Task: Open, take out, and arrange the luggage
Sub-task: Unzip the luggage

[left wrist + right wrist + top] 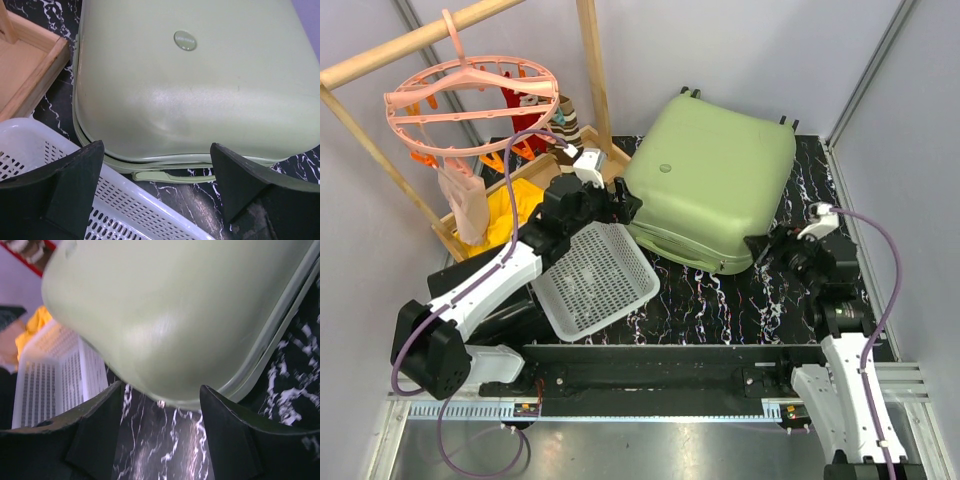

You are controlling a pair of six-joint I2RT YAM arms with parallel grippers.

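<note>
While the closed light-green luggage point(710, 180) lies on the bench point(720, 300) upper centre-right, my left jaws hang released beside it; right jaws straddle its lower-right corner, grasp unclear.

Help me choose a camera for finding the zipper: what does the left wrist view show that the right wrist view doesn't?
Only left wrist: a wooden tray corner, a round badge and a green tab at the seam. Only right wrist: yellow cloth beyond the basket. Both: the green suitcase, white basket and marbled table.
</note>
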